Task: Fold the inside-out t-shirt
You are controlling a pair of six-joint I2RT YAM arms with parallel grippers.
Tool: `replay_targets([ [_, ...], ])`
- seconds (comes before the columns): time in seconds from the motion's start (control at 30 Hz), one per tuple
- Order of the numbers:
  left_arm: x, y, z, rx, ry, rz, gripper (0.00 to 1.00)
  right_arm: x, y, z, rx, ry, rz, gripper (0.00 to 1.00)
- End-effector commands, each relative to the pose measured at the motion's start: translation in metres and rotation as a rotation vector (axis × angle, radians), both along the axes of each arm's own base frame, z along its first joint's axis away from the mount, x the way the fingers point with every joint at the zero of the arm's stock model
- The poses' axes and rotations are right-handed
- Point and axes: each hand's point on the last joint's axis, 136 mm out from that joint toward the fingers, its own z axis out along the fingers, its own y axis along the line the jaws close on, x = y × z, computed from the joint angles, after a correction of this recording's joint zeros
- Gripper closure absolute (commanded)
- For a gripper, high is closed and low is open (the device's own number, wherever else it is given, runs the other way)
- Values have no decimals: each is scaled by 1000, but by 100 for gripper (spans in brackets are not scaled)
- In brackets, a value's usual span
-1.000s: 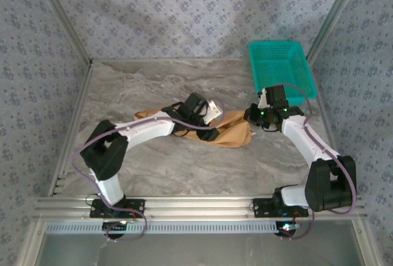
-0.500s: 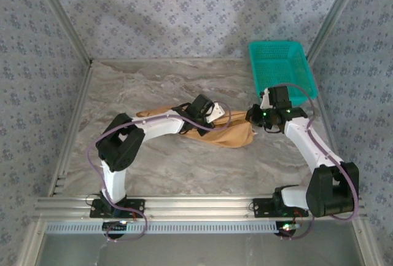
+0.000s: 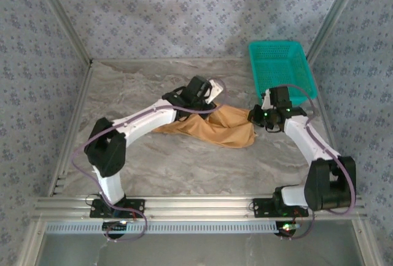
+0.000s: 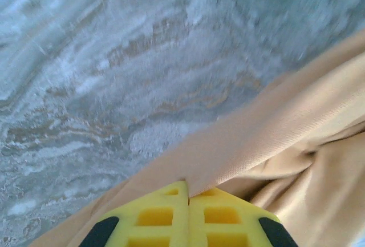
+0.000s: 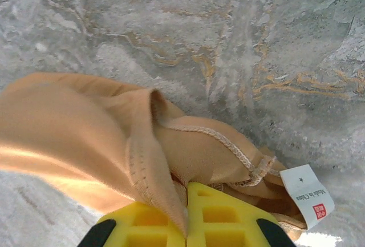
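The tan inside-out t-shirt [image 3: 220,128] lies bunched and stretched across the middle of the marble table, hanging between both arms. My left gripper [image 3: 212,103] pinches the middle of its back edge, and in the left wrist view the yellow jaws are shut on a taut fold of the t-shirt [image 4: 274,138], left gripper [image 4: 189,193]. My right gripper [image 3: 253,117] holds the shirt's right end. There the right gripper [image 5: 186,201] is shut on a stitched hem of the t-shirt [image 5: 85,127], beside a white label [image 5: 306,194].
A teal mesh basket [image 3: 280,68] stands at the back right, just behind the right arm. Patterned walls and metal posts ring the marble table [image 3: 129,88]. Open tabletop shows to the left and in front of the shirt.
The left gripper has shut on the shirt and lifted back toward the far side, drawing the cloth's left end in to the right. The right gripper has stayed put, still shut on its end.
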Motion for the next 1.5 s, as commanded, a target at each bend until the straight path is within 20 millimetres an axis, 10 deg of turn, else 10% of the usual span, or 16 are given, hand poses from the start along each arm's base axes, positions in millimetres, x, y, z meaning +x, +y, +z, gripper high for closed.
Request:
replay_targets([
  [0.0, -7, 10, 36, -128, 82, 72, 100, 18, -3, -16, -52, 15, -2, 100],
  [0.13, -4, 11, 12, -206, 255, 116, 100, 20, -14, -32, -180, 122, -59, 99],
  [0.33, 1, 11, -15, -246, 379, 174, 100, 3, -10, -1, -304, 99, -79, 67],
  [0.57, 12, 17, -17, -297, 418, 225, 100, -7, 74, 17, -171, -79, 210, 66],
  [0.87, 13, 20, -18, -302, 437, 236, 100, 15, 145, -7, -141, -125, 416, 78],
  [1.47, 7, 23, -19, -312, 466, 229, 100, 78, 138, -39, -298, -132, 242, 53],
])
